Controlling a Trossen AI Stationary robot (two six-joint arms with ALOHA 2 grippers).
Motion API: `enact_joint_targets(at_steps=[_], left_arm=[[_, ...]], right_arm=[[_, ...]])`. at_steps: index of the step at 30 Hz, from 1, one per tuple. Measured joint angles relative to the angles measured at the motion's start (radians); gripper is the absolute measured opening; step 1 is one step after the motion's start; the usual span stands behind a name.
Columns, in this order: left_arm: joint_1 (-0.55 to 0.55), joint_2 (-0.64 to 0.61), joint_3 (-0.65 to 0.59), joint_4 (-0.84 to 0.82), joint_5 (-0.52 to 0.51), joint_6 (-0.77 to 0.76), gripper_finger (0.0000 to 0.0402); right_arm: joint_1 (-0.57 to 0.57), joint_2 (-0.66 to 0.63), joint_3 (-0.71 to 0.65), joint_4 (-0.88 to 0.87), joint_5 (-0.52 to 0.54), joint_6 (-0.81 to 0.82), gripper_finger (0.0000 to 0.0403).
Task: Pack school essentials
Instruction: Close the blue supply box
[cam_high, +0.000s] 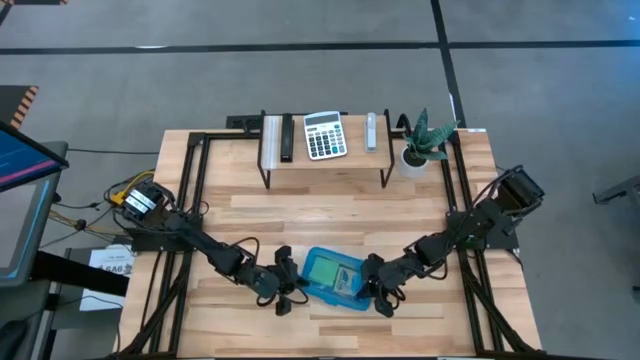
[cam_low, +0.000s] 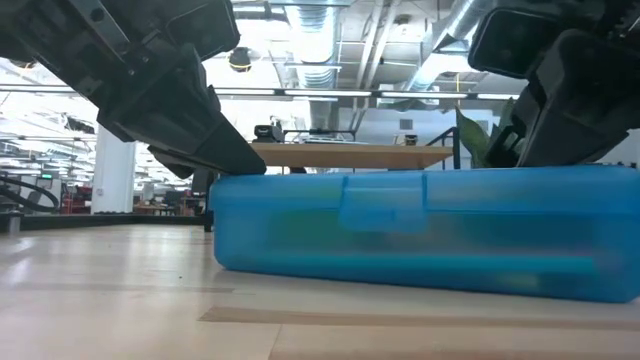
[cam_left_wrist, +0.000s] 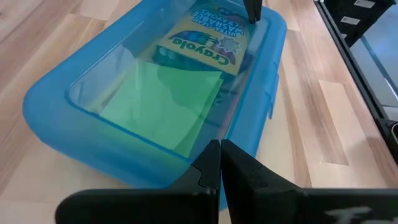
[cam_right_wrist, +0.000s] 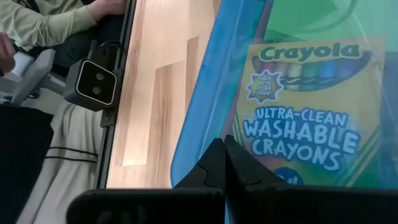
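Crayon box (cam_left_wrist: 205, 43) and lime sticky-note pad (cam_left_wrist: 158, 102) lay inside the closed blue case (cam_high: 334, 278) at the table's near middle, flanked by left gripper (cam_high: 284, 291) and right gripper (cam_high: 380, 292), both clenched empty, apparently pressing its lid shut

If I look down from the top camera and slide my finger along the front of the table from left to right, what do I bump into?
left gripper → blue box with its lid shut → right gripper
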Motion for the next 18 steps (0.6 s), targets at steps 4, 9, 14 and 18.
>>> enact_joint_targets(at_steps=[4, 9, 14, 18], left_arm=[[0.0, 0.0, 0.0, 0.009, 0.003, -0.001, 0.0], [0.001, 0.001, 0.0, 0.012, 0.004, 0.0, 0.0], [0.0, 0.001, 0.0, 0.011, 0.003, 0.0, 0.0], [0.0, 0.001, 0.0, 0.011, 0.003, -0.006, 0.0]], right_arm=[[0.0, -0.029, -0.005, -0.012, 0.003, -0.026, 0.0006], [0.009, -0.076, -0.01, 0.025, 0.007, -0.069, 0.0006], [0.043, -0.091, -0.01, 0.042, 0.015, -0.078, 0.0006], [0.078, -0.091, -0.01, 0.044, 0.041, -0.067, 0.0006]])
